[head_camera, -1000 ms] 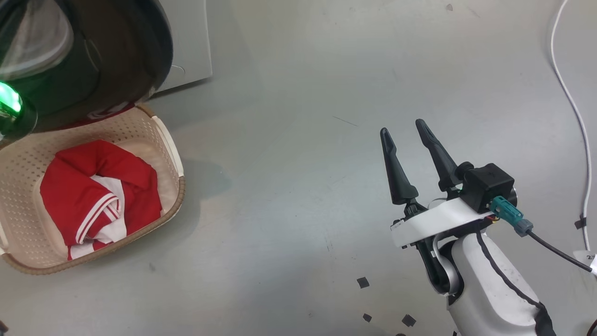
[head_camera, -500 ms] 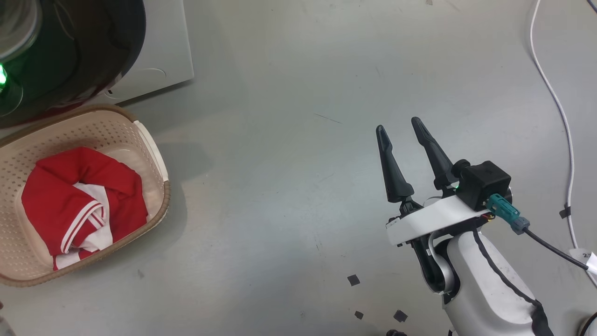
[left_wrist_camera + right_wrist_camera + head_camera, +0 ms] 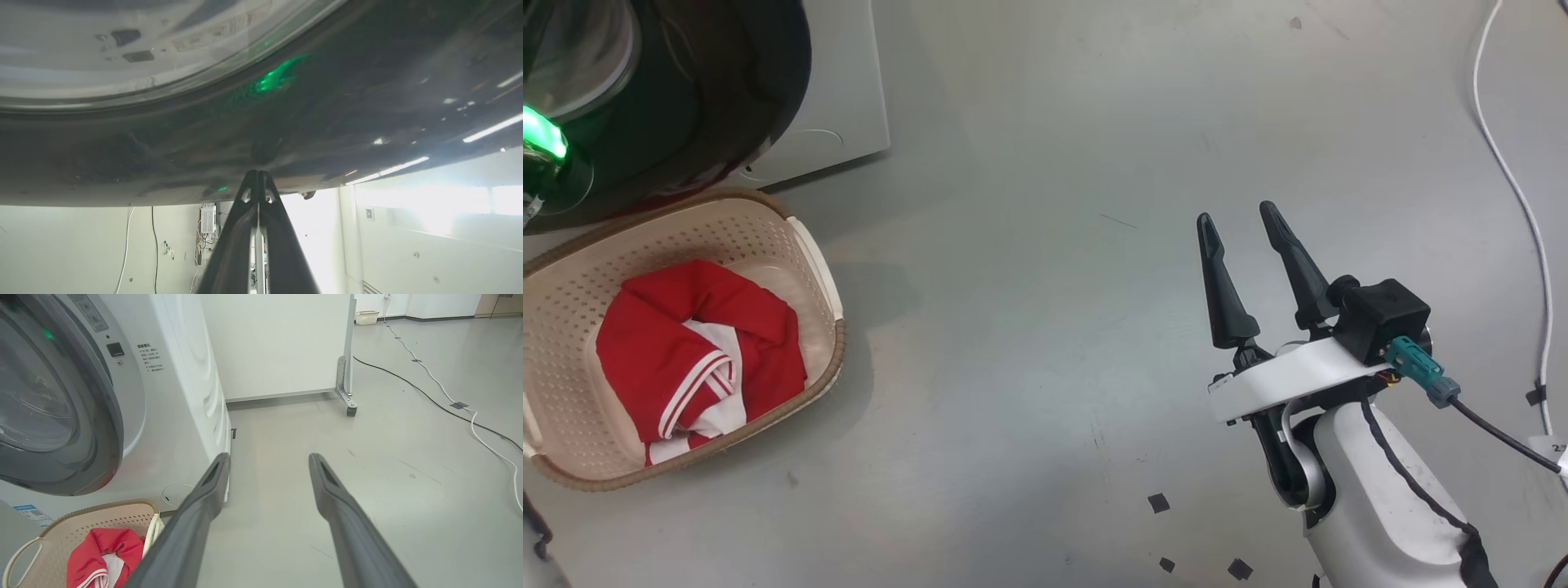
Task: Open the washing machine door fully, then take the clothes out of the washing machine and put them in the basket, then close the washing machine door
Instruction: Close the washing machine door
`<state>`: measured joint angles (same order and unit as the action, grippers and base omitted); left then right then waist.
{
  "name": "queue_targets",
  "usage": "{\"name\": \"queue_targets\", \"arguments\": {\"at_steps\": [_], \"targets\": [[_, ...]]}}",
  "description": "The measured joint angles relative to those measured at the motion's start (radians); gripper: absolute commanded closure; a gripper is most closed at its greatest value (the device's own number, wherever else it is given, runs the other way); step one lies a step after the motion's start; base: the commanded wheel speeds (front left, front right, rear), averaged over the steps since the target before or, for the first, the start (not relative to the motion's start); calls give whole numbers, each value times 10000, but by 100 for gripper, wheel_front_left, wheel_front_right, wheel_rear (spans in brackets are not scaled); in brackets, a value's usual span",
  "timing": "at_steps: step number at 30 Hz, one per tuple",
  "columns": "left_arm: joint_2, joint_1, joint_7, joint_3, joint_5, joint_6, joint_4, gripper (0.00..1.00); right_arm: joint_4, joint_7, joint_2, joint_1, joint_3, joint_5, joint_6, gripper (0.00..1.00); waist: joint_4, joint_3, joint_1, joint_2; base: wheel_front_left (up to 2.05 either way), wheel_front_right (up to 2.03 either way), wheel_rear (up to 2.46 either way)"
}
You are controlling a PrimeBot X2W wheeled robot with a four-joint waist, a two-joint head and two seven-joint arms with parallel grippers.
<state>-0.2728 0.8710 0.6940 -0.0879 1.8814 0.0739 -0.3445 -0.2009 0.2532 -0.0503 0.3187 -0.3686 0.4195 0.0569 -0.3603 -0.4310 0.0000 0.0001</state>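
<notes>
Presses tips of closed left pincer (image 3: 258, 176) onto large round glossy black washing machine door (image 3: 327, 122) just ahead, apparently to push it shut, with red-and-white fabric clothes (image 3: 686, 351) in cream perforated plastic basket (image 3: 840, 343) well left of spread, empty right pincer (image 3: 1236, 216).

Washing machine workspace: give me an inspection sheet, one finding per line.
Surface: smooth grey floor, lightly scuffed.
Job's things: big white front-loading washing machine; its round glossy black door looks closed or nearly so, latch cannot be told; red garments with white striped trim lie in the cream perforated plastic basket with brown rim.
Clutter: small dark tape squares on the floor.
Grippers: left gripper shut, tips against the door; right gripper open, empty, over the floor.
Cables: thin white cable along the floor; black lead at the right wrist.
Surroundings: white panel on a castor beside the machine.
</notes>
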Motion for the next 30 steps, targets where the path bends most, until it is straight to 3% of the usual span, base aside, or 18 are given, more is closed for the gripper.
{"name": "queue_targets", "arguments": {"at_steps": [10, 11, 13, 15, 16, 17, 30], "targets": [[366, -976, -245, -232, -13, -1001, -138, 100, -169, 0, 2, -39, 224, -384, 0, 0, 746, 386, 0, 0, 0, 0, 0], [403, -1119, -280, -255, -29, -1106, -130, 95, -180, 2, -4, -50, 270, -426, 0, 0, 838, 426, 0, 0, 0, 0, 0], [454, -1407, -334, -362, -29, -1331, -127, 64, -209, 0, -10, -51, 301, -437, -2, 0, 1030, 507, 0, 0, 0, 0, 0], [485, -1720, -370, -403, -29, -1501, -117, 49, -234, 0, -6, -52, 347, -458, -4, 0, 1226, 588, 0, 0, 0, 0, 0], [531, -1877, -412, -407, -29, -1526, -109, 19, -265, 2, -6, -53, 384, -504, -6, 0, 1323, 628, 0, 0, 0, 0, 0], [596, -2042, -453, -428, -31, -1597, -96, 0, -303, 0, -8, -58, 416, -556, -10, 0, 1423, 670, 0, 0, 0, 0, 0], [1576, -4064, -1037, -761, -395, -1939, 600, 0, -581, 0, -228, -467, 867, -888, -21, 0, 2701, 1207, 0, 0, 0, 0, 0]]}}
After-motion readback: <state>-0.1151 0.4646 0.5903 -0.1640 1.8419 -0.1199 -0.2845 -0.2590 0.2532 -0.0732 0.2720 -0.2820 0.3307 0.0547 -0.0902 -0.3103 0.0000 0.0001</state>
